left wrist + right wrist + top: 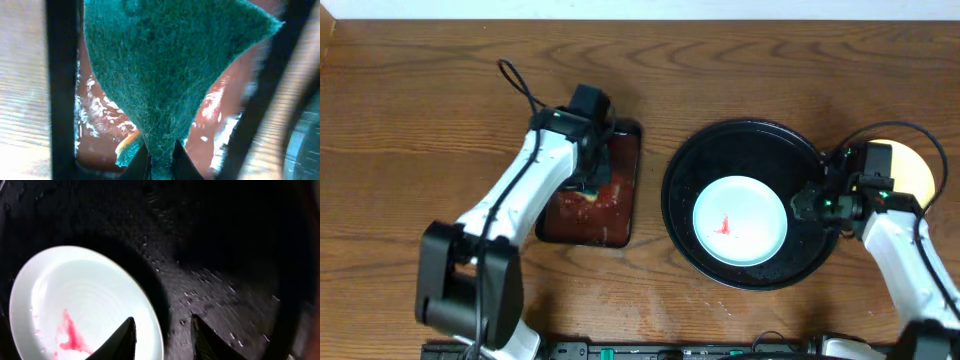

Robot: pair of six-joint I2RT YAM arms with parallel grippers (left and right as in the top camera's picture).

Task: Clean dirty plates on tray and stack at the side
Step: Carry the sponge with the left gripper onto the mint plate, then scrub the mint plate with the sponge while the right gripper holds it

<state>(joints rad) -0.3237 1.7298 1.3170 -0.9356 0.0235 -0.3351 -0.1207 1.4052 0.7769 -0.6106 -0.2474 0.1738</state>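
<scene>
A white plate [740,220] with a red smear [726,225] at its centre lies in the round black tray [680,180]. My right gripper [805,203] hovers at the plate's right rim. In the right wrist view it [162,319] is open, one finger over the plate [85,305] and the other over the bare tray [225,280]. A pale yellow plate [912,172] sits on the table right of the tray, partly hidden by the right arm. My left gripper [592,180] is over the rectangular tray, and its jaws [160,150] are shut on a green scouring pad [170,65].
The rectangular reddish-brown tray [625,150] stands left of the black tray and holds wet, glistening liquid [100,125]. A black cable [520,85] loops over the table behind the left arm. Both arm bases stand at the front table edge.
</scene>
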